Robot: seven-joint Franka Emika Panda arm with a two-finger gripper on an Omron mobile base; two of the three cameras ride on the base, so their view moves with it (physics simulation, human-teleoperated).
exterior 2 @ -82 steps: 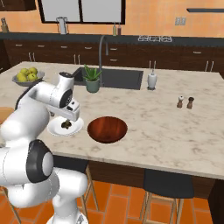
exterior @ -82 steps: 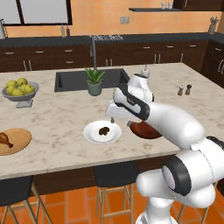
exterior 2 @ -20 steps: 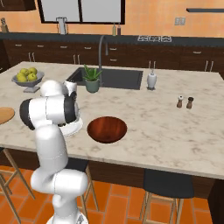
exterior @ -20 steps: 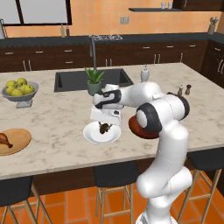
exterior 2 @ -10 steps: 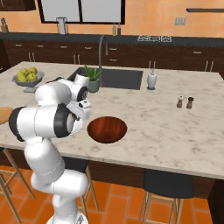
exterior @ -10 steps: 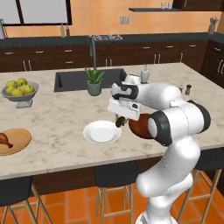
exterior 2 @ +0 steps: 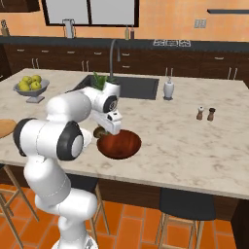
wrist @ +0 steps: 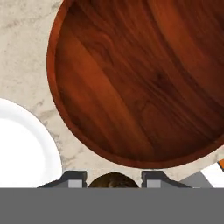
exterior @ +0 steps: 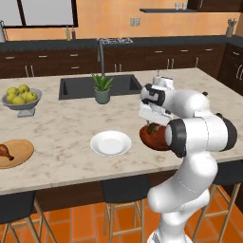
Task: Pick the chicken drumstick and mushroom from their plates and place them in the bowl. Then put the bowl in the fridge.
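- right now the gripper (wrist: 113, 177) is clamped on the mushroom (wrist: 113, 180), which sits as a dark brown lump between the two fingertips (wrist: 74, 178) at the bottom of the hand view
- mushroom is held up off the counter, over the near rim of the bowl (wrist: 144, 83); in the right base view it hangs at the bowl's left edge (exterior 2: 100, 131)
- bowl (exterior 2: 119, 144) is on the marble island (exterior 2: 194, 141), nothing in it
- white plate (exterior: 110, 143) lies just left of the bowl, bare
- chicken drumstick (exterior: 4, 151) lies on the wooden plate (exterior: 21, 152) at the far left of the island, well apart from the bowl
- grey pedestal bowl of yellow-green fruit (exterior: 21, 97) is at the back left, potted plant (exterior: 102, 88) by the sink (exterior: 85, 86)
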